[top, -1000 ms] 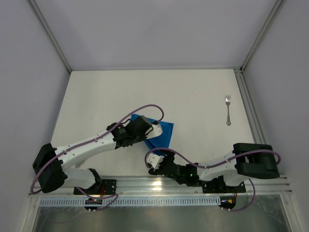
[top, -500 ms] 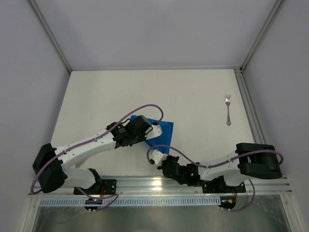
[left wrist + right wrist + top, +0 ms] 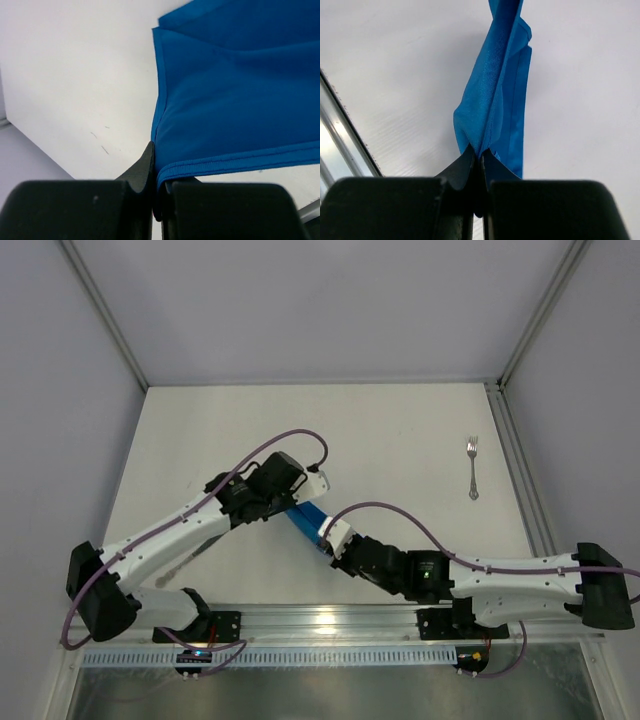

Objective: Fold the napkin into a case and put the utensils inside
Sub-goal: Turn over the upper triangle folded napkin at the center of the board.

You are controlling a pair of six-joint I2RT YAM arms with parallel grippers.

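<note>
The bright blue napkin (image 3: 308, 523) is pulled into a narrow strip between my two grippers, near the table's front middle. My left gripper (image 3: 294, 506) is shut on its far end; in the left wrist view the hemmed edge of the napkin (image 3: 240, 100) runs into the closed left gripper (image 3: 156, 156). My right gripper (image 3: 326, 544) is shut on the near end; in the right wrist view the bunched napkin (image 3: 497, 100) rises from the closed right gripper (image 3: 481, 156). Of the utensils, a silver fork (image 3: 472, 468) lies far right, apart from both arms. No case is in view.
A metal rail (image 3: 520, 470) runs along the table's right edge just beyond the fork. Grey walls close in the back and both sides. A metal strip (image 3: 330, 620) with both arm bases lines the near edge.
My right gripper has moved up to the napkin's near end and shut on it. The left arm has shifted away from the near edge, and the flat napkin is now drawn into a narrow strip.
</note>
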